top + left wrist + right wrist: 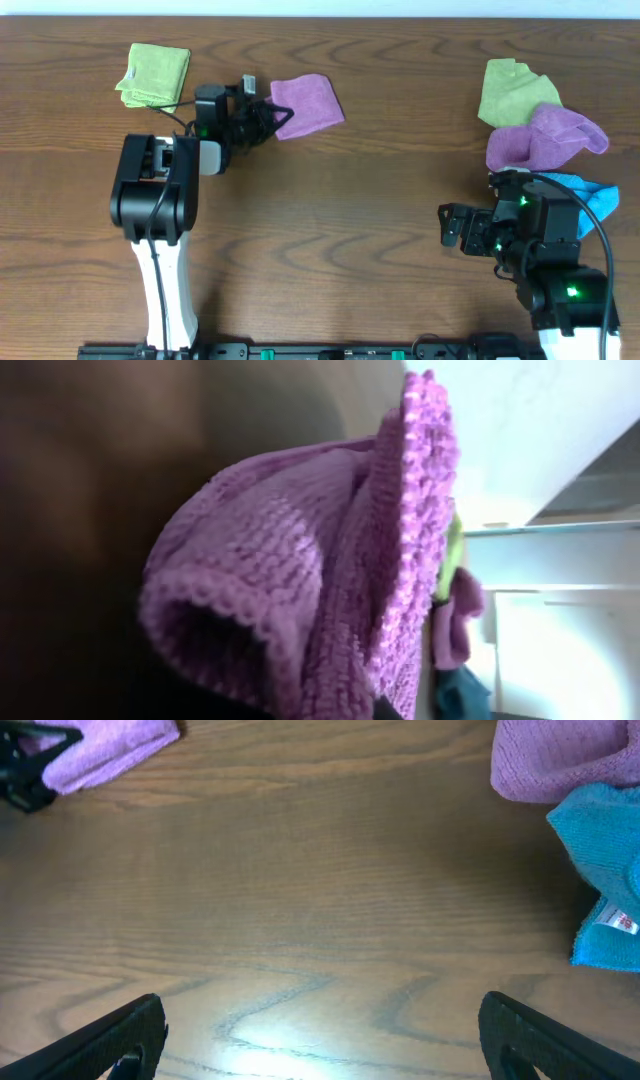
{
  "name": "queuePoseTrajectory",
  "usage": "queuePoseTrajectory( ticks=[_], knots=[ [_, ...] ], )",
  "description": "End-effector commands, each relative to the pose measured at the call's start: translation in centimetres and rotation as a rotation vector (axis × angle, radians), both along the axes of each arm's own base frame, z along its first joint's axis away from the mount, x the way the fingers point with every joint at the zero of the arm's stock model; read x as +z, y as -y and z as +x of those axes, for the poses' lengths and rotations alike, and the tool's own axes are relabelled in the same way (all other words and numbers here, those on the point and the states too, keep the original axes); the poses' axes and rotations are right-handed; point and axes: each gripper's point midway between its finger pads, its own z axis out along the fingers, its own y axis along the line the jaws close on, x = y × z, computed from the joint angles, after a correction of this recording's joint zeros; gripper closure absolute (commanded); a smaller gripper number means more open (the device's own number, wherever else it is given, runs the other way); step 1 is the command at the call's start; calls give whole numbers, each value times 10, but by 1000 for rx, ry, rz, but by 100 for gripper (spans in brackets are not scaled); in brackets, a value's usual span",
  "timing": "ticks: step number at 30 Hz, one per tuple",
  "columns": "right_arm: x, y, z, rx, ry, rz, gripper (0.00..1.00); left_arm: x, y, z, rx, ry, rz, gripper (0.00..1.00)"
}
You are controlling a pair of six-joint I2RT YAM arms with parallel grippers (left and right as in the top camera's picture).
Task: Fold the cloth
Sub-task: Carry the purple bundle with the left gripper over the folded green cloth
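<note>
The left arm (pixel 150 190), a white link with bulky black joints, runs from the near edge of the overhead view up to a bent elbow, then turns right and away; a green light glows at its wrist; the left black two-finger hand (pixel 270 115) is clamped on the left corner of the pinkish-purple microfibre cloth (pixel 310 103), which bunches close against its wrist camera. The right arm (pixel 560 285), black with green lights, sits folded near its base; the right black two-finger hand (pixel 452 225) points left, raised and tilted down; its fingers (pixel 120 1040) stand spread wide apart.
</note>
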Motion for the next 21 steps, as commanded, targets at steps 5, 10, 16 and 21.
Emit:
queuePoseTrajectory(
  ticks=[5, 10, 16, 21],
  knots=[
    [1, 0, 0, -13, -3, 20, 1, 118, 3, 70, -34, 265, -109, 94],
    [1, 0, -1, -13, -5, 20, 1, 187, 1, 94, -54, 388, -113, 94],
    [1, 0, -1, -13, -5, 20, 1, 199, -57, 120, 106, 359, -47, 94],
    [0, 0, -2, -13, -10, 20, 1, 184, -156, 131, 357, 197, 18, 94]
  ],
)
